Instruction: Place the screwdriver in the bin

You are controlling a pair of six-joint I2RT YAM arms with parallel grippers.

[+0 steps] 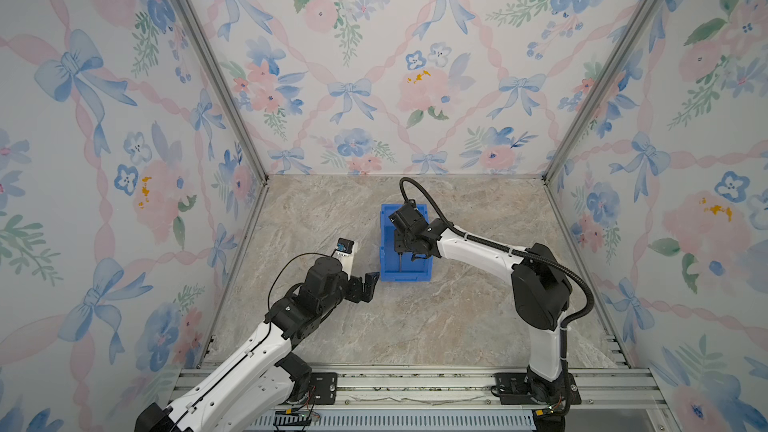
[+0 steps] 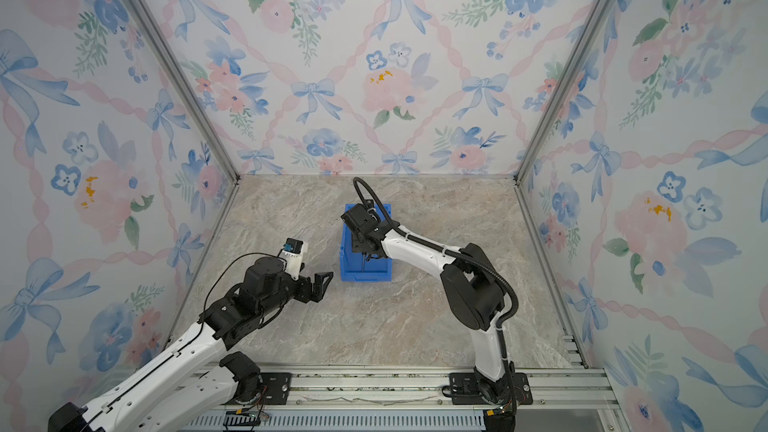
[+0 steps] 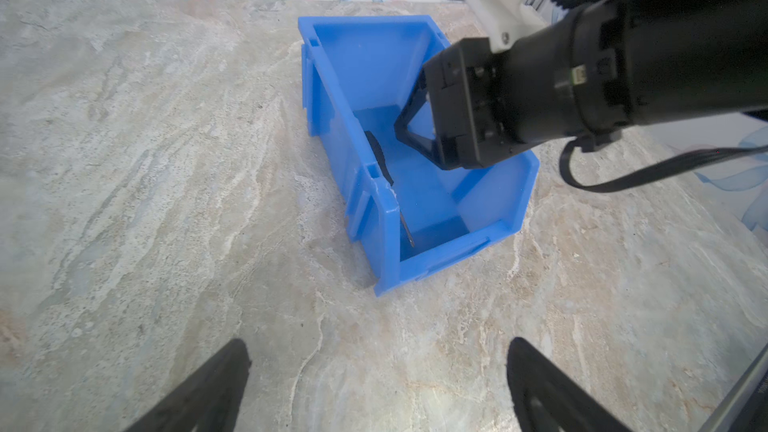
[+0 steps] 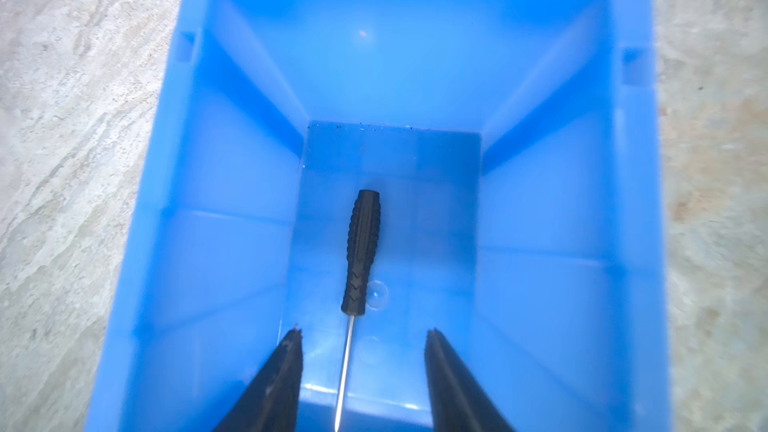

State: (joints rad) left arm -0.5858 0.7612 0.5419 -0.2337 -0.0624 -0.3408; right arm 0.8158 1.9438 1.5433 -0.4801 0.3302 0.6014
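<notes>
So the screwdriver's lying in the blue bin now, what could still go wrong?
1. The right arm's jaws hang open, about level with the bin's rim, well above the screwdriver; if they went back down and closed, they might lift it out.
2. Pulling out crooked, they could clip a tall wall and drag the bin.
3. The left arm's jaws hang open close to the bin's front corner; a careless swing might knock it.

White-shelled arms, black joints, ribbed black cable.

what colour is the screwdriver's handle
Black, with a ribbed grip; the screwdriver shows best in the right wrist view.
</notes>
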